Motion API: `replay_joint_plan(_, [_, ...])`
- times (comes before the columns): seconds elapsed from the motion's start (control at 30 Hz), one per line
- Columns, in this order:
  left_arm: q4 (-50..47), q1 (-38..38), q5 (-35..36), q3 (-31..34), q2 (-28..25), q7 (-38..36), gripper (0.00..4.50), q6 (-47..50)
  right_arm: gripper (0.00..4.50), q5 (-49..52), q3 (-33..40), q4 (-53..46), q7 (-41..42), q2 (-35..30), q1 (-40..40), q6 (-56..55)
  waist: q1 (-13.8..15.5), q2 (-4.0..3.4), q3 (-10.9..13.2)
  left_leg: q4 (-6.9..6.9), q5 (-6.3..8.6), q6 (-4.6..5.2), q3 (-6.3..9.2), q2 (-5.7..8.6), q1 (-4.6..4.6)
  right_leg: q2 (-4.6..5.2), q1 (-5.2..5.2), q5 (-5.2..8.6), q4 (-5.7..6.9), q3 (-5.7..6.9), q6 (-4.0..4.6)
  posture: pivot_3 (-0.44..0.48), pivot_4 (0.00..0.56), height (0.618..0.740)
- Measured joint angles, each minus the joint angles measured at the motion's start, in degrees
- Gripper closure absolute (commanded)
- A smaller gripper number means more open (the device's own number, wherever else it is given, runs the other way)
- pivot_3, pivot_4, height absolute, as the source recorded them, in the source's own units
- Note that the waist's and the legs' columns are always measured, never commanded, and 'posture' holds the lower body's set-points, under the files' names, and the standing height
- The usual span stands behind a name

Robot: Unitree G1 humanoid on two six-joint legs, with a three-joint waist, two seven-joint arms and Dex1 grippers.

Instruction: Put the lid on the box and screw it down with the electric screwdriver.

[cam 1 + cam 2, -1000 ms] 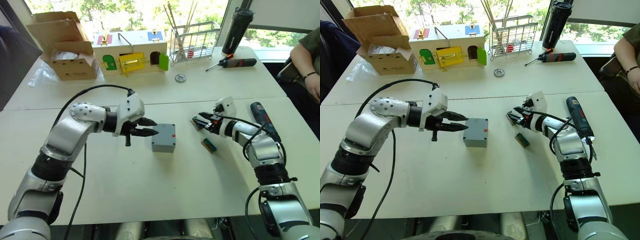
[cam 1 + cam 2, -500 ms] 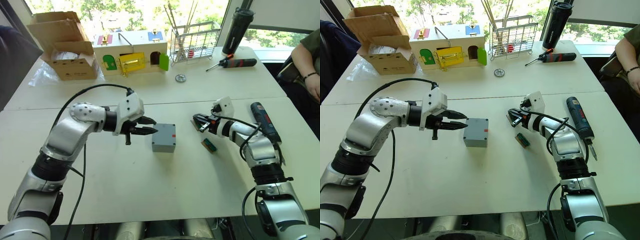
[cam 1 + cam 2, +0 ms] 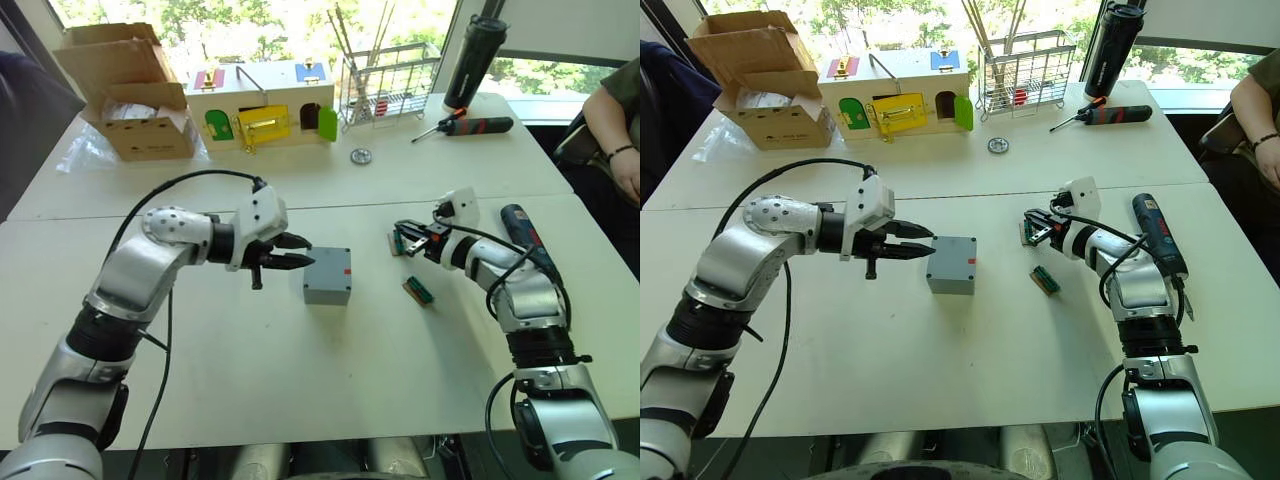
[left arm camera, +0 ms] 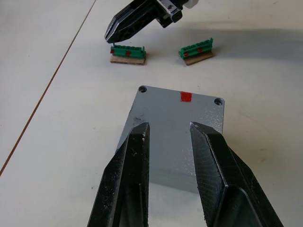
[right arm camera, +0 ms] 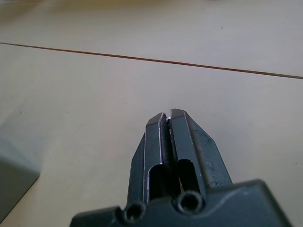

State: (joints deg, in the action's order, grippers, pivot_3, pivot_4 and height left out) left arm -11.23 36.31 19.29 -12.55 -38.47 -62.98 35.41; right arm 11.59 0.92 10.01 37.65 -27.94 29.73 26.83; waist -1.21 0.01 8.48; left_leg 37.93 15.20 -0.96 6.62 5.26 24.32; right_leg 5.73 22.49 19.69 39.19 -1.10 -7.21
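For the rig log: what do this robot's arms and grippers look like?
Both arms are silver-grey metal segments with black joints and loose black cables. Each wrist carries a white block. The left gripper and right gripper each have two tapered black fingers.

White table (image 3: pixel 300 400), two tops joined by a dark seam running beyond both claws. Windows (image 3: pixel 250 15) along the far edge, bright daylight, green foliage outside. Pale wall panel (image 3: pixel 570 25) at far right, dark sill beneath. Dark upholstered surface (image 3: pixel 25 120) outside the left claw's side.
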Motion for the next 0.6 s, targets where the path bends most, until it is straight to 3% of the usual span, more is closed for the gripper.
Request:
replay_joint_plan(0.23, [0.8, 0.0, 0.0, 0.0, 0.3, 0.0, 3.16, -0.8, 4.46, 1.5, 0.1, -5.8, 0.5, -0.6, 0.6, 3.0, 0.0, 0.00, 0.0, 0.00, 0.00, 0.00, 0.00, 0.00, 0.00, 0.00, 0.00, 0.00, 0.00, 0.00, 0.00, 0.000, 0.150, 0.740])
replay_joint_plan(0.47, [1.2, -1.9, 0.7, 1.8, -3.3, -0.7, 3.16, 0.2, 4.46, 10.9, -0.5, -23.1, 5.7, -2.3, -0.8, 13.2, 0.0, 0.00, 0.0, -0.02, 0.00, 0.00, 0.04, -0.02, 0.00, 0.01, 0.00, 0.00, 0.00, -0.01, 0.00, 0.000, 0.150, 0.740])
replay_joint_plan(0.6, [1.4, -2.3, 1.5, 3.1, -3.9, -0.5, 3.16, 1.3, 4.46, 12.9, -3.0, -26.7, 6.0, -2.0, -2.2, 16.4, 0.5, 0.00, 0.0, 0.04, 0.00, 0.00, 0.05, 0.03, 0.00, 0.05, -0.05, 0.00, 0.01, -0.02, 0.00, 0.000, 0.150, 0.740])
